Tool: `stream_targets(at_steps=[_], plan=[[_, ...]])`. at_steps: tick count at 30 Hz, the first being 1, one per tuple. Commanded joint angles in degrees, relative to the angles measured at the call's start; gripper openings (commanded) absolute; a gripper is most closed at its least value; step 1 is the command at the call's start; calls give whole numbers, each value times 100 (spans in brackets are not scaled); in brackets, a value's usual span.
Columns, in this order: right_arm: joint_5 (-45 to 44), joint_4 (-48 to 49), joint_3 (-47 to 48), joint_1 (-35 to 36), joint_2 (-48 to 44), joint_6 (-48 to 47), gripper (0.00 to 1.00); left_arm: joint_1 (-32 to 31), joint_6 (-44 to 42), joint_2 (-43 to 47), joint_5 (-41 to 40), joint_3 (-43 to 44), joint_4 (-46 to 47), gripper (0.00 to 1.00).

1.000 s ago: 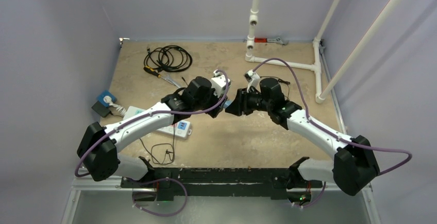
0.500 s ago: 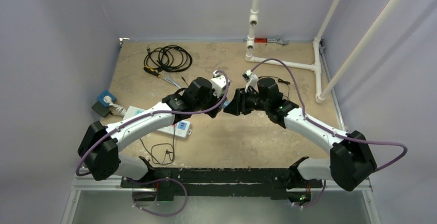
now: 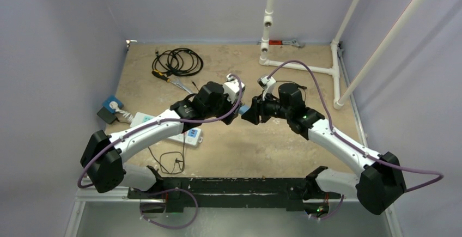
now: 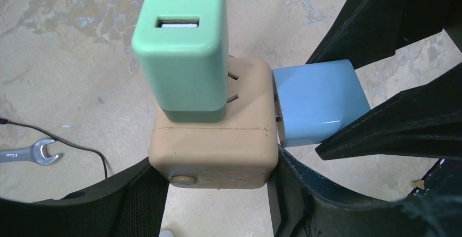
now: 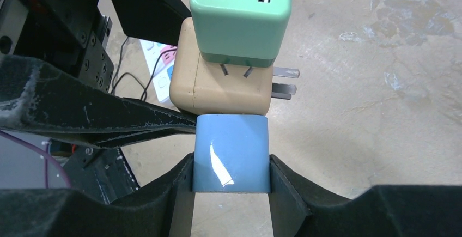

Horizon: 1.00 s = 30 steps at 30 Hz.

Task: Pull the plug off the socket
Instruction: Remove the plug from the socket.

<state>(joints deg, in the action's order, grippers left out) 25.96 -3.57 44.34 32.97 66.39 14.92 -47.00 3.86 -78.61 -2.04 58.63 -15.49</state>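
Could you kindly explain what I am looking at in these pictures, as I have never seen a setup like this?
These are two robot arms, the left arm and the right arm, bolted at the near edge of a table. The wide picture comes from a fixed camera above and behind them; the close-ups come from a camera on each wrist. On the table lie a black cable coil, a screwdriver and a white power strip. The left gripper grips a beige cube socket carrying a green charger. The right gripper grips a blue plug stuck into the cube's side. The job is to pull that plug out.
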Motion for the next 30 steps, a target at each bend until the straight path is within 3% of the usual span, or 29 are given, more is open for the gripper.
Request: stream_targets(at_steps=[1, 10, 23, 30], plan=[[830, 269, 217, 69, -382, -547, 0, 173, -86, 42, -473, 55, -161, 0], [735, 623, 99, 70, -389, -18, 0, 218, -39, 98, -323, -15, -36, 0], [-92, 1464, 42, 69, 81, 2319, 0, 142, 127, 231, -399, -213, 212, 0], [-567, 1243, 258, 69, 295, 2580, 0, 60, 197, 118, -230, -256, 280, 0]])
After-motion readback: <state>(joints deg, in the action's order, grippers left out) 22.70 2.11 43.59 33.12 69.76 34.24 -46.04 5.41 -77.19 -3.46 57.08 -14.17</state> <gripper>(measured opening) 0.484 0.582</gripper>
